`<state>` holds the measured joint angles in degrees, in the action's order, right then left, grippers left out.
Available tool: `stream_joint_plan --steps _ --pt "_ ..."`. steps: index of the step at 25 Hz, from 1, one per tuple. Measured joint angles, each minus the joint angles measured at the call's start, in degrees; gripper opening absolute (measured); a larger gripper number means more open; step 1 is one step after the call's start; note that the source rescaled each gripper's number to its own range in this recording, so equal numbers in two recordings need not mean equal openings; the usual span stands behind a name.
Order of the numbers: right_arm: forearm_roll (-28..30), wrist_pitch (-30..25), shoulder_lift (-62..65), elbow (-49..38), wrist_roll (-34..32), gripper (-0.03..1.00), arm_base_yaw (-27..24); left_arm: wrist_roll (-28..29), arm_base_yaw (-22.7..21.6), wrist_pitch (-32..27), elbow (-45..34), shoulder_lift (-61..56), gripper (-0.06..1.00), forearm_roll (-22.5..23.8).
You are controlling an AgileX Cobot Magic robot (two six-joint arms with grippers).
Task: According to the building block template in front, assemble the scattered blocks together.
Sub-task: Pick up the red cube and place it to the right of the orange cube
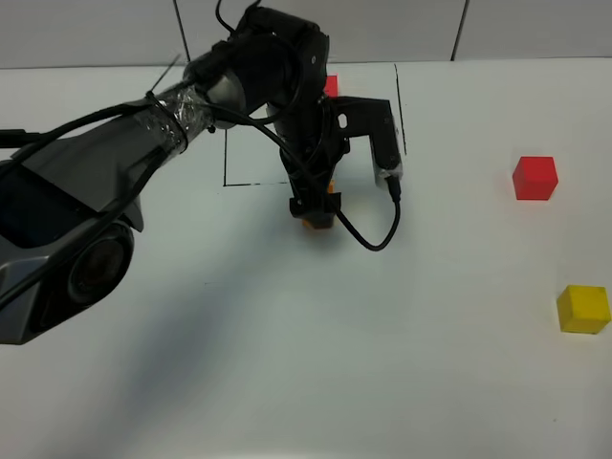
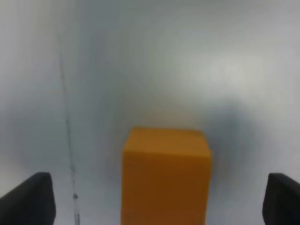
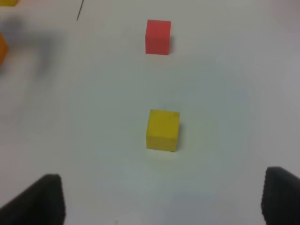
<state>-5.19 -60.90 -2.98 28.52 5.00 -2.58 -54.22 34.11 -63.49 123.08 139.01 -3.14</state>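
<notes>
The orange block (image 2: 165, 173) stands on the white table between the fingers of my left gripper (image 2: 157, 202), which is open and clear of both its sides. From above, that gripper (image 1: 314, 206) hangs over the orange block (image 1: 316, 222), just in front of the black-line frame (image 1: 226, 163). My arm hides most of the template; only its red cube (image 1: 331, 86) shows. The red block (image 1: 535, 178) and the yellow block (image 1: 583, 309) lie apart at the right. In the right wrist view my right gripper (image 3: 164, 200) is open, with the yellow block (image 3: 162, 130) and the red block (image 3: 158, 36) ahead of it.
My left arm (image 1: 172, 120) and its cable (image 1: 368, 239) stretch across the left and middle of the table. A black frame line (image 1: 400, 105) runs at the template's right side. The right arm is out of the high view.
</notes>
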Motion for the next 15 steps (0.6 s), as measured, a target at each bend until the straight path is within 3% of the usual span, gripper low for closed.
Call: stream_joint_plan --steps 6,15 --pt "0.0 0.0 0.0 0.0 0.0 0.8 0.0 5.2 -0.3 -0.4 0.0 -4.4 1.0 -0.4" --pt "0.0 0.0 0.0 0.0 0.0 0.8 0.0 23.0 -5.1 1.1 -0.5 -8.3 0.99 3.6"
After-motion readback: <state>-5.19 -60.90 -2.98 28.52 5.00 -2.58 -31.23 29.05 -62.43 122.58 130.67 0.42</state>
